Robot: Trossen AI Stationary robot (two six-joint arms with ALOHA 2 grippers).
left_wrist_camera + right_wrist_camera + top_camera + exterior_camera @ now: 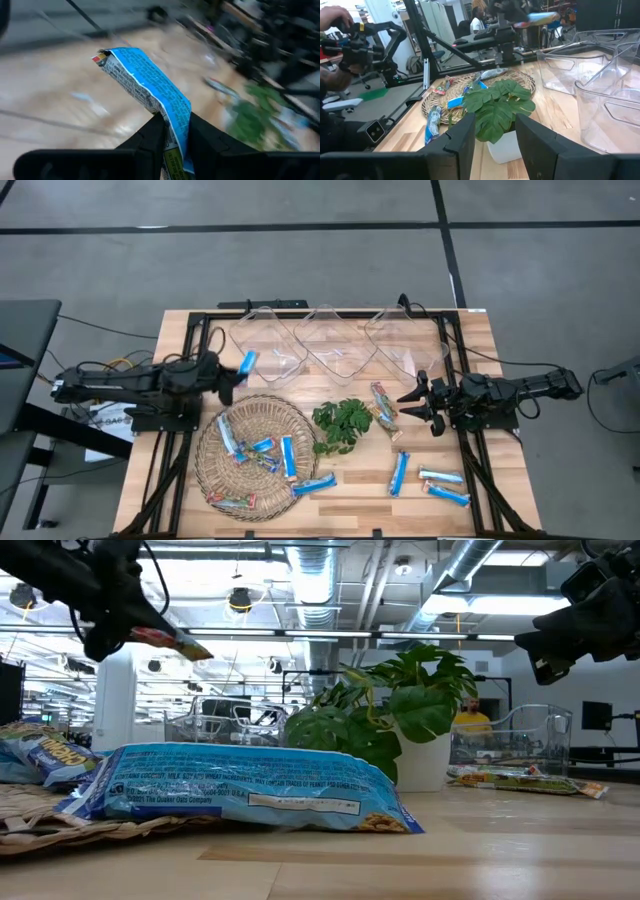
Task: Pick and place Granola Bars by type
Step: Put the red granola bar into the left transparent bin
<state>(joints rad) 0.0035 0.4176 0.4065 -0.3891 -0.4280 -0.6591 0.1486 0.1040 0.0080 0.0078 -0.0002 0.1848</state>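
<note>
My left gripper is raised near the leftmost clear container and shut on a blue and white granola bar; the low view shows gripper and bar well above the table. Several more bars lie in the wicker basket; one blue bar lies at its rim. Two multicoloured bars and three blue bars lie flat on the table's right part. My right gripper hovers open beside the multicoloured bars, touching nothing. My left gripper pinches the blue bar between its two fingers at one end of the wrapper. The rest of the bar sticks out beyond the fingertips, bent and lifted clear of the table.
Three clear plastic containers stand in a row along the far side. A small green plant stands between the basket and the right gripper, and fills the middle of the right wrist view. A person's hand shows beyond the table.
</note>
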